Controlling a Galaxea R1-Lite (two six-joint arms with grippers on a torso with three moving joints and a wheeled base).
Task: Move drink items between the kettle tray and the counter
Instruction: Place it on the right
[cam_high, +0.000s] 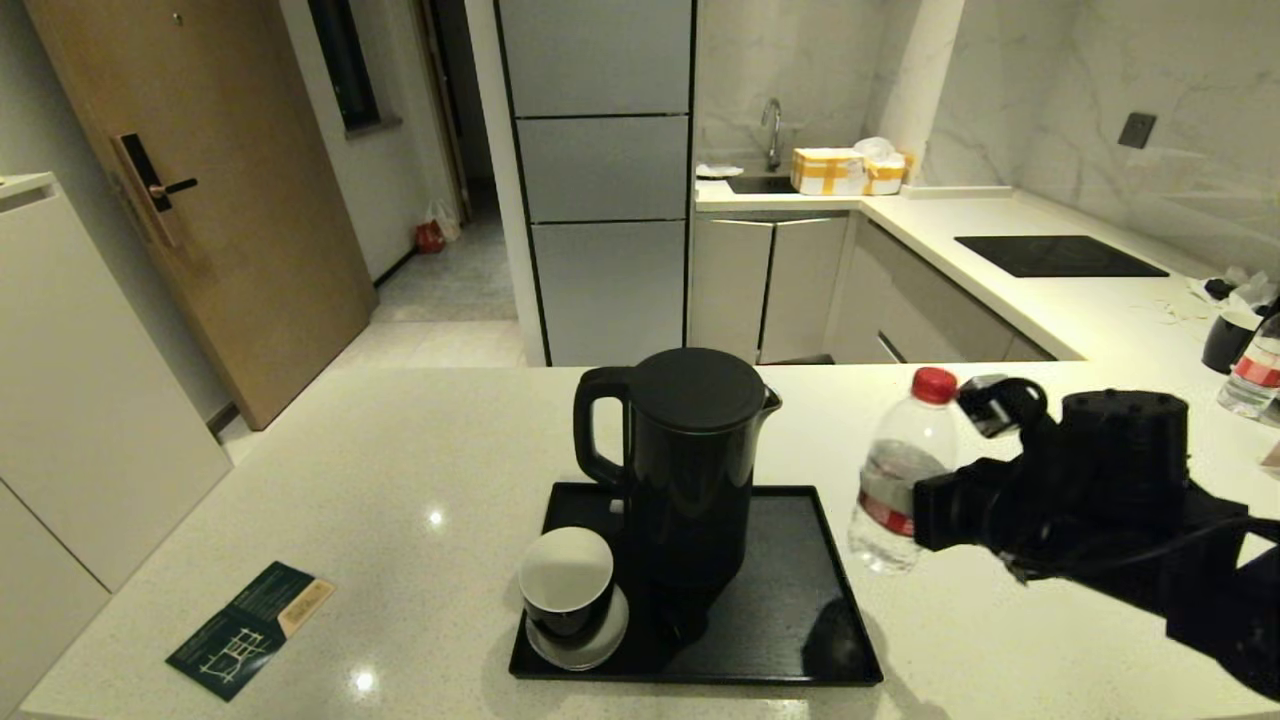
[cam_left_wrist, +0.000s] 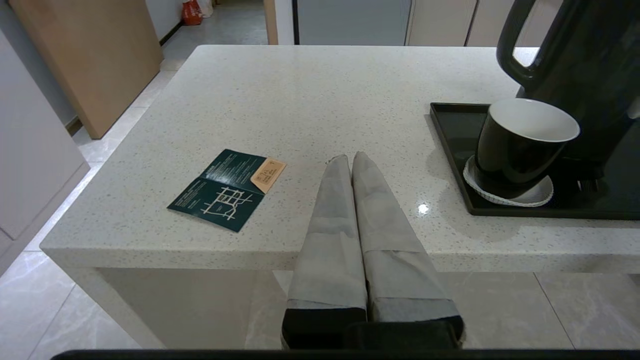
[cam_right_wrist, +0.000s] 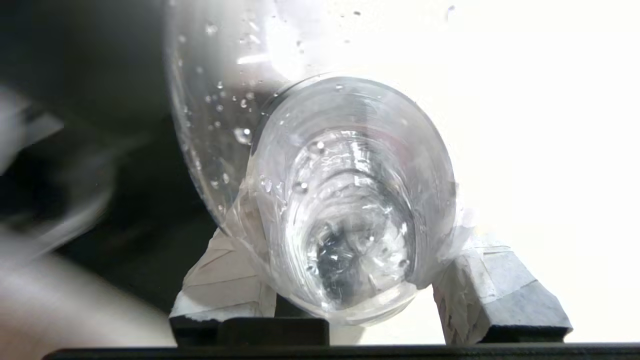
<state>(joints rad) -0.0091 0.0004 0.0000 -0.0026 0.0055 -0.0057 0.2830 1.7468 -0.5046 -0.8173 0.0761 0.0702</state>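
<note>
We've got our right gripper (cam_high: 925, 515), fingers clamped on the water bottle (cam_high: 897, 480), lifted; next, down onto the counter.

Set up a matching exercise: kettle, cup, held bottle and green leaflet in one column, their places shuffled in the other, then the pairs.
Things:
1. kettle
2. cup
3. bottle
4. leaflet

Places:
A. flat on the counter, off the tray
B. in the right gripper, off the tray's right side
C. on a white saucer on the tray
D. upright on the tray, behind the cup

Pairs: 1-D, 2-C, 3-B, 4-A
</note>
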